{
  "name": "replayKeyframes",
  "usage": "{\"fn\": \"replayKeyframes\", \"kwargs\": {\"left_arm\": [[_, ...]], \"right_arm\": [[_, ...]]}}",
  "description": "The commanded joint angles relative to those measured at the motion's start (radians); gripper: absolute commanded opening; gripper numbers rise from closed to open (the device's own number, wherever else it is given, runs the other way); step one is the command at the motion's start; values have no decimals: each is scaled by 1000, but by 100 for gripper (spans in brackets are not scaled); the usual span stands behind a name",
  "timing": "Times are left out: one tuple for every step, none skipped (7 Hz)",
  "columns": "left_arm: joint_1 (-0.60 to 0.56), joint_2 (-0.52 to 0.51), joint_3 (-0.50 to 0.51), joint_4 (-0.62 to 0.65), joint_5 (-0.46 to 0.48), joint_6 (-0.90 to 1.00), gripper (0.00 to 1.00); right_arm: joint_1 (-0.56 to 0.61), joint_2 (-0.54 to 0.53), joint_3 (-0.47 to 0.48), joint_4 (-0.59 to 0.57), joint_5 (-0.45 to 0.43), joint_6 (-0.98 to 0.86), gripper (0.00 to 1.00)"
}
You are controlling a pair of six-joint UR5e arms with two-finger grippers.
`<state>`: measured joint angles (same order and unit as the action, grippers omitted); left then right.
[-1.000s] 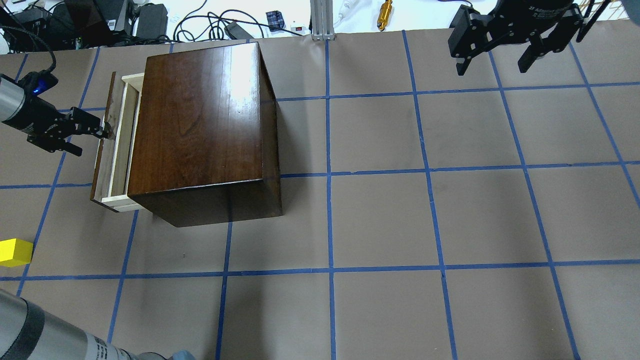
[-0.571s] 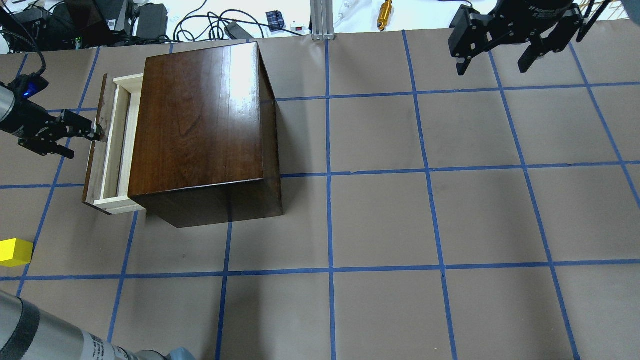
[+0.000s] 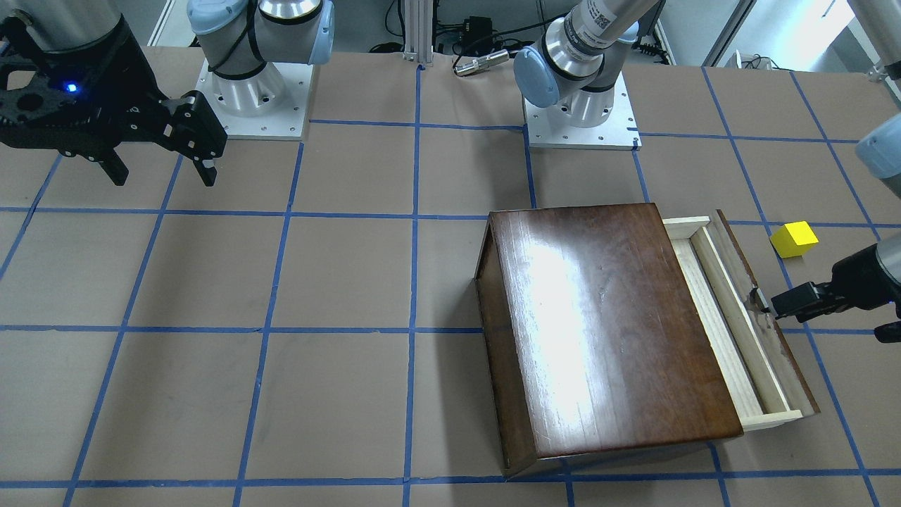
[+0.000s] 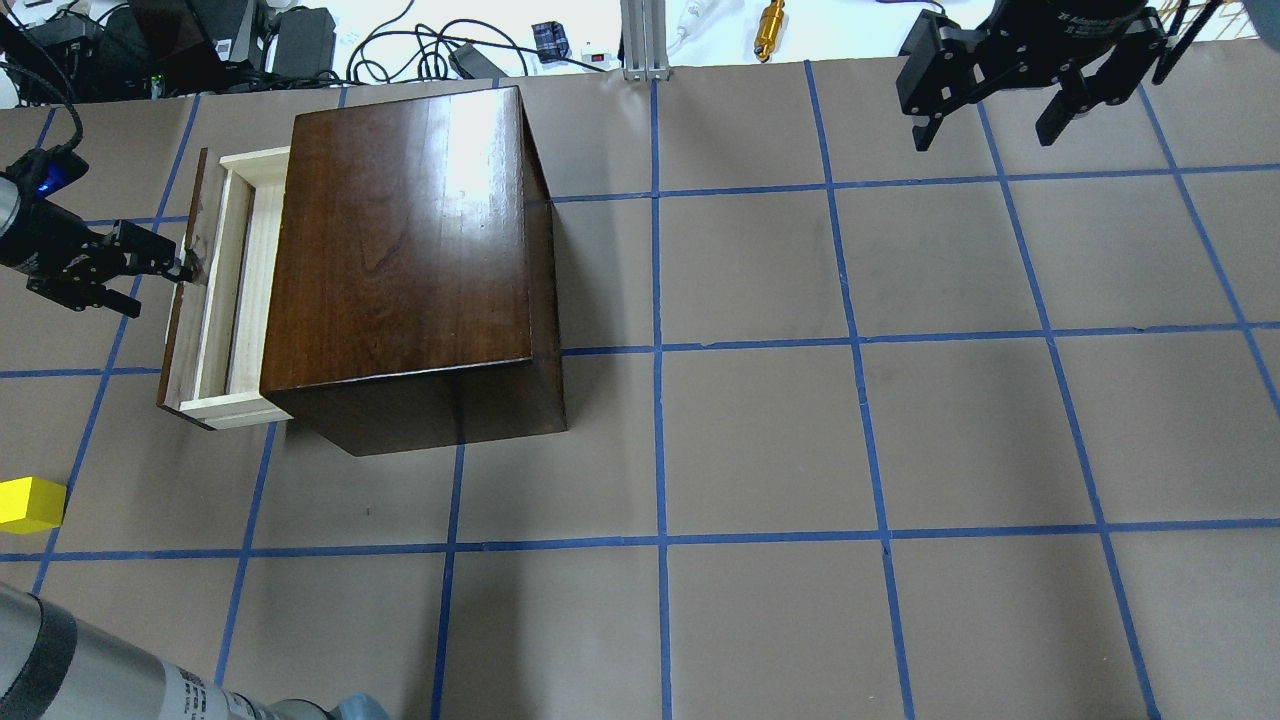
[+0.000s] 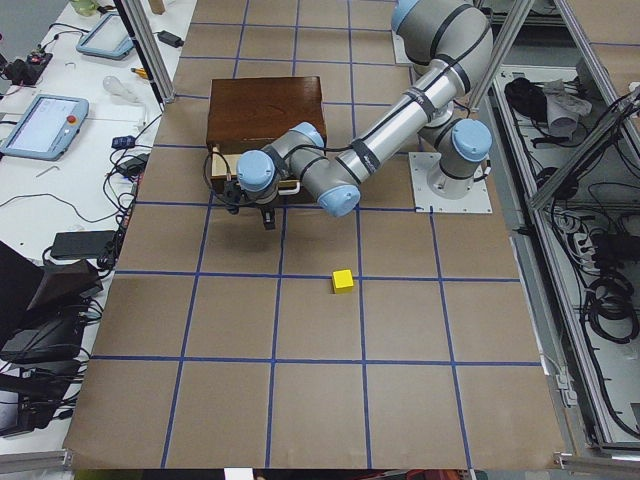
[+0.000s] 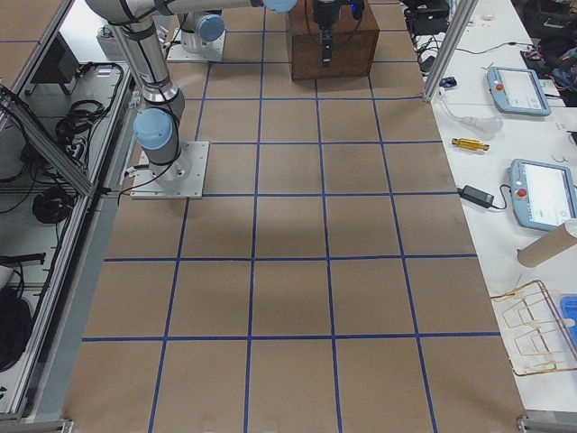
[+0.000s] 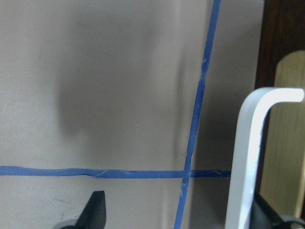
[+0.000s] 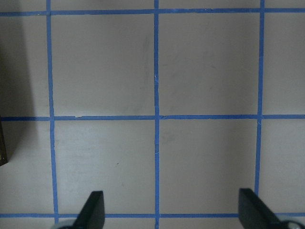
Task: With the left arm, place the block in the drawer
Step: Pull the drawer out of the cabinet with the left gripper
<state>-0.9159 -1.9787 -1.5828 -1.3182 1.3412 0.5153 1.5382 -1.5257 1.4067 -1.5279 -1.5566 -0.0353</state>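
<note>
Straddling the bent metal handle (image 7: 244,157) of the pale-wood drawer (image 4: 213,300), the left gripper (image 7: 181,214) is found spread open, the right gripper (image 4: 985,135) likewise.

The right arm's base (image 6: 171,176) stands bolted on the blue-taped desk (image 6: 288,298), near its edge. The black right claw (image 6: 325,50) hangs high over bare desk, well away from a dark-brown wooden box (image 6: 356,50).

Brown table (image 4: 760,440) gridded with blue tape (image 4: 660,450) — white bench (image 4: 850,30) beyond.
</note>
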Motion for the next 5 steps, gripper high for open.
{"fn": "replayKeyframes", "kwargs": {"left_arm": [[2, -8, 21, -4, 26, 6, 100], [2, -8, 21, -7, 26, 6, 100], [2, -3, 23, -15, 26, 5, 100], [2, 6, 26, -18, 26, 3, 100], [2, 9, 35, -28, 26, 3, 100]], "right_arm": [[0, -1, 0, 0, 1, 0, 100], [0, 1, 0, 0, 1, 0, 100], [0, -1, 0, 0, 0, 0, 100], [0, 1, 0, 0, 1, 0, 100], [0, 1, 0, 0, 1, 0, 100]]}}
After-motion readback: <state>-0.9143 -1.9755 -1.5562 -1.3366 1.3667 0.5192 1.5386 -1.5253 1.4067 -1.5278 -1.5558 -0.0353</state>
